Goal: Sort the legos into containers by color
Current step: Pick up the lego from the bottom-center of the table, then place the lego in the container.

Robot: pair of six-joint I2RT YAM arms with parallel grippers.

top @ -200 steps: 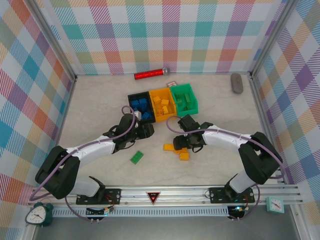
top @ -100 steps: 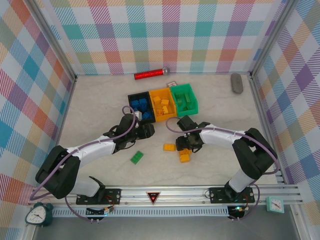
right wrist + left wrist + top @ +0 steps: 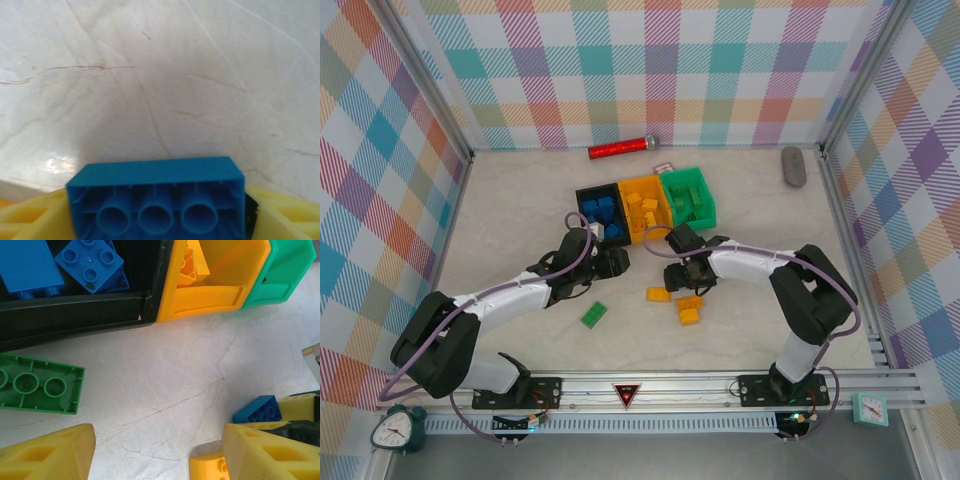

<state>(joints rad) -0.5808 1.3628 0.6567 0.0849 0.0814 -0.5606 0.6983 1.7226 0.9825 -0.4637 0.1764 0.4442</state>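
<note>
Plainly, blue brick (image 3: 156, 197) in right gripper (image 3: 157, 220)

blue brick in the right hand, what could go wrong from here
1. The black bin lies past the orange bin from the right hand: dropped short, the blue brick may land in the wrong colour.
2. The left hand hangs open before the black bin, so the arms could bump.

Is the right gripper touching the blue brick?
Touching. The right wrist view shows the blue brick clamped between the yellow fingers of the right gripper, flush against both sides.
</note>
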